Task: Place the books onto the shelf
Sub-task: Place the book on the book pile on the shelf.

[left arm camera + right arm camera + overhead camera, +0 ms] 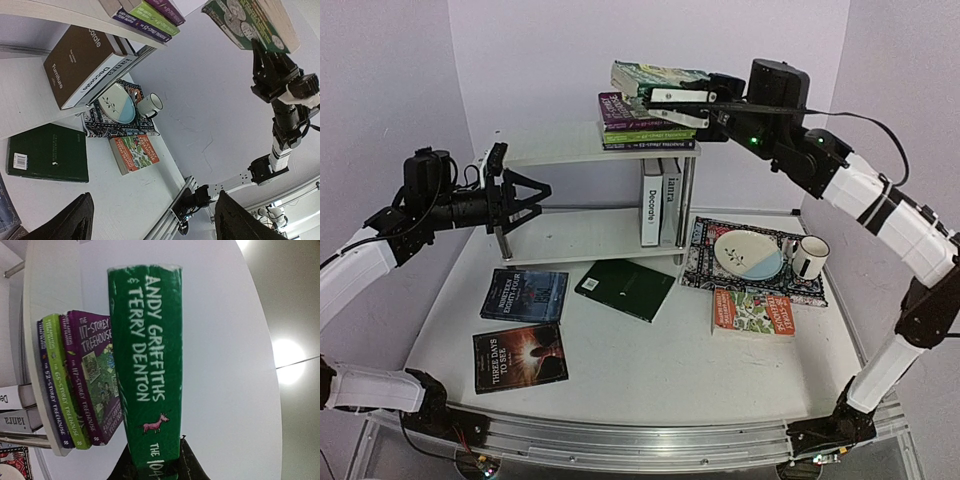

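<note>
— Between the jaws of the right gripper [665, 98], at 1 o'clock in the top view, sits a green Treehouse paperback [145, 365]. The jaws are closed narrow on the foot of its spine. It hangs just above the stack of three [645, 125] lying flat on the upper board of the shelf [550, 145]. Whether they touch cannot be told.

— And the left gripper [530, 192]?

— At 9 o'clock, off the shelf's left end, with jaws spread wide and nothing between them.

— Step in hand?

— By judgement, setting the green book down as fourth on the stack. The next move calls for a level descent, square over the pile, then release. A skewed landing could push the pile toward the board's edge.

— What is left?

— Decorate [651, 205] and ianra [671, 200] stand upright on the lower board. On the table lie a dark book [520, 357] at 7 o'clock, a second dark book [525, 295] at 8, a dark green book [625, 290] near centre, and a colourful paperback [753, 310] at 4 o'clock. That last one is just beside the mat [705, 265], which carries a plate [748, 255] and a mug [810, 257].

— Differences between views?

— Only the right wrist view lets the held spine be read: Andy Griffiths, Terry Denton. The left wrist view shows that book's cover from below. Only the top view shows both dark books whole.
</note>
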Available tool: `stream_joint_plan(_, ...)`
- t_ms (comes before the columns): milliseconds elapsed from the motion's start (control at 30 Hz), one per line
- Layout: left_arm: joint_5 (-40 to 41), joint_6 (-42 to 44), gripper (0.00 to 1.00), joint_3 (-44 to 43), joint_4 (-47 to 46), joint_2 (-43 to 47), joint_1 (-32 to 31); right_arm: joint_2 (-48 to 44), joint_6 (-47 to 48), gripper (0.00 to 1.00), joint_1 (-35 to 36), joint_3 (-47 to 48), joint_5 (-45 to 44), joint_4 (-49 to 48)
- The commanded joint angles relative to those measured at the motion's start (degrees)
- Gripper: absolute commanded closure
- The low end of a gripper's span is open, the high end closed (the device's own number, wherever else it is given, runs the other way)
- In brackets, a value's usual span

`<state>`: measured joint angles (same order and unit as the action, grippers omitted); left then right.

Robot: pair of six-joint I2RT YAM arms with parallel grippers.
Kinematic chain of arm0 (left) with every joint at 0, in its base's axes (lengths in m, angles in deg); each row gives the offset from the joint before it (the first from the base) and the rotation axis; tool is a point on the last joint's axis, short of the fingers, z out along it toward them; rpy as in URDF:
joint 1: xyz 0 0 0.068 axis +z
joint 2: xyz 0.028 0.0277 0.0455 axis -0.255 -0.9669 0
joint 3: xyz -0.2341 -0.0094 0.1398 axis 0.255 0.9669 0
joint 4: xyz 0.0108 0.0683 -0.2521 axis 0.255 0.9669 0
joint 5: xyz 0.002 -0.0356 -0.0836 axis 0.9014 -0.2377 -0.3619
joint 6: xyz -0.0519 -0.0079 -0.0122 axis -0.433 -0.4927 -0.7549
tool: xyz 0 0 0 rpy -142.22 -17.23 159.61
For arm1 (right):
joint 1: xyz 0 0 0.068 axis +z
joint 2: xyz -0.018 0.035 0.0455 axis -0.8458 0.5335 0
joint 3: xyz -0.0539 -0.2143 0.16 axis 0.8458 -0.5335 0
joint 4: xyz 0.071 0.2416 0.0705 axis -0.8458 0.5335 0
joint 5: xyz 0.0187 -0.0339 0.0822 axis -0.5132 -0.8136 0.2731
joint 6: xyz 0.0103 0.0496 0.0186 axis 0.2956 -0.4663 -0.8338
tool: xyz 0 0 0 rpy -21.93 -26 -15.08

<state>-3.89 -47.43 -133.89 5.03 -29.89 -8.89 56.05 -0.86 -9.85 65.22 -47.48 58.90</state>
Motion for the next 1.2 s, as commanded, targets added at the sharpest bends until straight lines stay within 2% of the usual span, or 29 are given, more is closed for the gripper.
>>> stream_joint_plan(0, 2.9, 3.3, 0.15, -2.3, 2.6, 1.8, 0.2, 5.2, -0.1, 1.00, -1.3, 9.4, -1.7, -11.3)
stream_joint_plan(500, 5.4, 7.6, 0.15, -5.3, 7.0, 0.6, 0.2, 25.8, 7.4, 1.00, -2.9, 31.8, -2.6, -14.3)
stream_joint_plan(700, 5.4, 8.4, 0.15, -5.7, 7.6, -0.4, 0.2, 28.6, 8.9, 1.00, -4.5, 32.9, -3.9, -14.3)
stream_joint_plan(1167, 4.6, 9.2, 0.15, -6.1, 7.6, -2.5, 0.2, 28.3, 8.3, 1.00, -5.5, 30.3, -4.6, -14.2)
